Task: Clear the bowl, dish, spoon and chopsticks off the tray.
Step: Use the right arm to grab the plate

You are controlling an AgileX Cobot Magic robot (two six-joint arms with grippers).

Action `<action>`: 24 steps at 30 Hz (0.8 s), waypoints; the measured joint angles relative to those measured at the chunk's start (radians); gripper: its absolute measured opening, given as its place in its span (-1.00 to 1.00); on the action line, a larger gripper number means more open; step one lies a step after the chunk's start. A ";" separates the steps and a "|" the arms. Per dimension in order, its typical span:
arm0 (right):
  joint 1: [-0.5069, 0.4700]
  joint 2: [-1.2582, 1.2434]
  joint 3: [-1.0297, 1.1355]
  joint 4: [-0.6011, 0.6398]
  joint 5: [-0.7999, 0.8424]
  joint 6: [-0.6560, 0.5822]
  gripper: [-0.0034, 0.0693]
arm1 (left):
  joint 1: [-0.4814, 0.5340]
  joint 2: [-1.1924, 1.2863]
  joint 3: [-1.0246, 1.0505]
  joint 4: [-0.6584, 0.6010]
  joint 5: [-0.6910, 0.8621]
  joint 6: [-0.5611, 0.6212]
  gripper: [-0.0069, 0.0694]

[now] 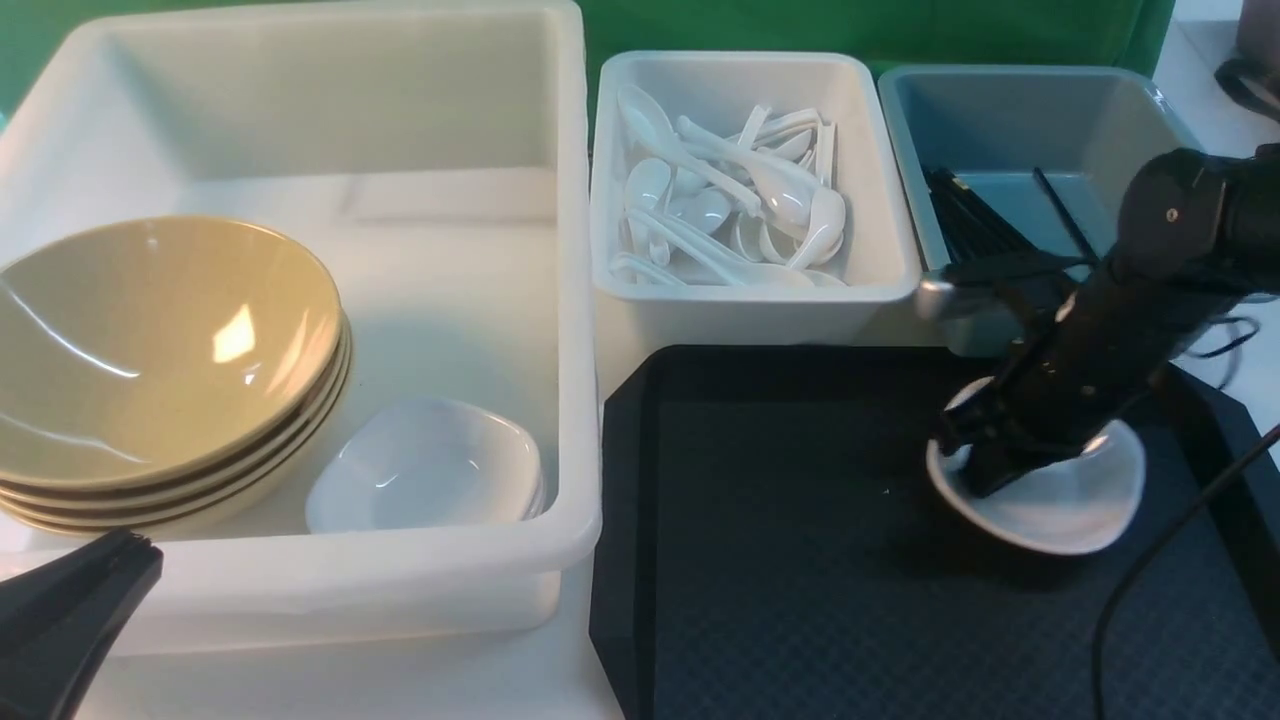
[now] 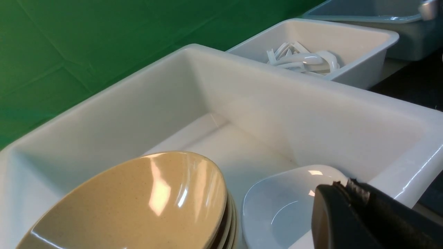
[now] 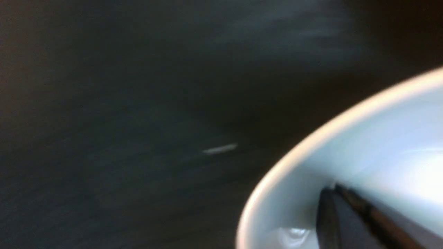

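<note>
A small white dish (image 1: 1070, 500) hangs tilted just over the right side of the black tray (image 1: 780, 560). My right gripper (image 1: 962, 447) is shut on the dish's left rim. The right wrist view is blurred; the right gripper (image 3: 331, 189) has a dark finger inside the dish (image 3: 380, 145), with the tray (image 3: 138, 138) below. Tan bowls (image 1: 150, 350) sit stacked in the large white tub (image 1: 572, 300). White spoons (image 1: 740, 200) and black chopsticks (image 1: 975, 225) lie in the two back tubs. My left gripper (image 1: 130, 548) is shut and empty at the large tub's front left corner.
White dishes (image 1: 425, 465) lie beside the bowls in the large tub; the left wrist view shows these dishes (image 2: 277, 207), the bowls (image 2: 138, 204) and my left gripper (image 2: 341, 185). The spoon tub (image 1: 750, 305) and the blue-grey tub (image 1: 1020, 110) stand behind the tray.
</note>
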 joint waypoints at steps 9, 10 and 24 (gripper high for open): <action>-0.040 -0.059 -0.127 -0.103 0.132 -0.108 -0.52 | 0.000 0.000 0.000 0.003 0.000 0.000 -0.84; -0.043 -0.059 -0.130 -0.105 0.132 -0.108 -0.50 | 0.000 0.000 0.000 0.003 0.000 0.000 -0.84; -0.060 0.048 -0.152 -0.255 0.077 -0.079 0.44 | 0.000 0.000 0.000 0.003 0.000 0.000 -0.84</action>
